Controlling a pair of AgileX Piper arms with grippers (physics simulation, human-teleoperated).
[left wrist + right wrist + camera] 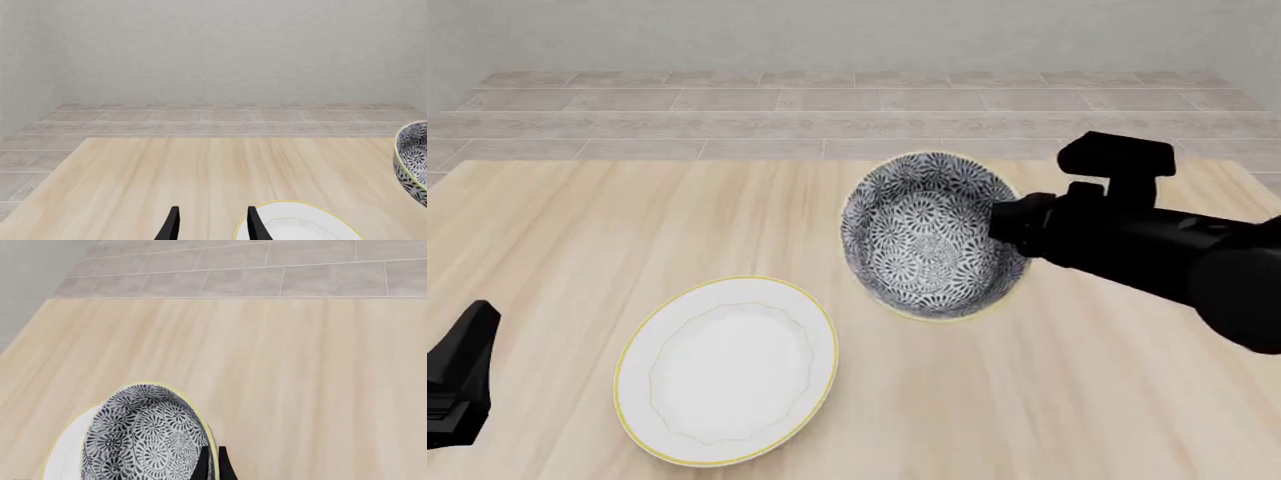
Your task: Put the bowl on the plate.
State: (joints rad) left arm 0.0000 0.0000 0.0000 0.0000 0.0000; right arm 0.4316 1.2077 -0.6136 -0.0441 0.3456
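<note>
The patterned blue-grey bowl [928,235] hangs tilted above the table, its opening turned toward the front camera. My right gripper [1008,225] is shut on its right rim; the right wrist view shows the gripper [212,465] pinching the bowl [140,440] wall. The white plate [727,370] lies flat on the table, left of and nearer than the bowl, and a strip of the plate [63,452] shows past the bowl. My left gripper [213,225] stands open and holds nothing, just beside the plate [300,225] rim. The bowl [413,160] also shows at that view's edge.
The light wooden table [1068,400] ends at a far edge [694,160], with a tiled floor and a plain wall behind. My left arm [461,385] sits low at the near left corner. The right arm [1161,245] reaches in from the right.
</note>
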